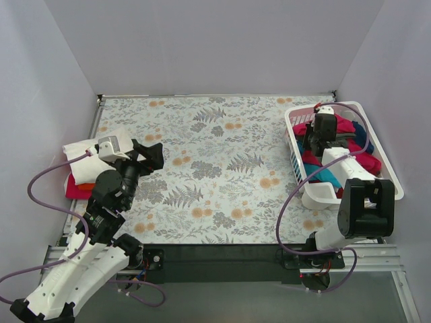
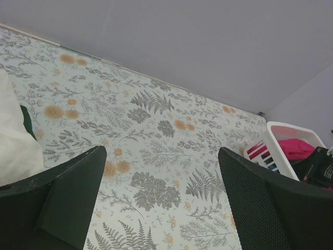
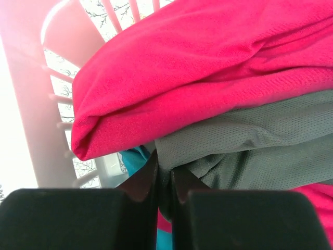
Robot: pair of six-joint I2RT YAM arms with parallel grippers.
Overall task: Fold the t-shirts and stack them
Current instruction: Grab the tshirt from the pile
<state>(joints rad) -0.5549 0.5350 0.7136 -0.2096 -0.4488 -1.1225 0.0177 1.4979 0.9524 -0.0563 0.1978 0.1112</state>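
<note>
While right gripper (image 3: 164, 174) clamps a fold of the dark grey mesh-cloth t-shirt (image 3: 250, 140), it sits inside the white slatted plastic basket (image 1: 296, 158) at the tabletop's right edge.
Fold lies pinned under magenta pink t-shirt (image 3: 208, 67); best lift slow and straight so pink slides off, then carry to centre. Empty left gripper (image 2: 161, 156) gapes beside folded white t-shirt (image 1: 84, 158), left edge.

Top view: steeply down from the near edge, whole table (image 1: 215, 202). Left wrist: high, facing the far right corner. Right wrist: very close inside the basket (image 1: 318, 195), which all 3 share.
</note>
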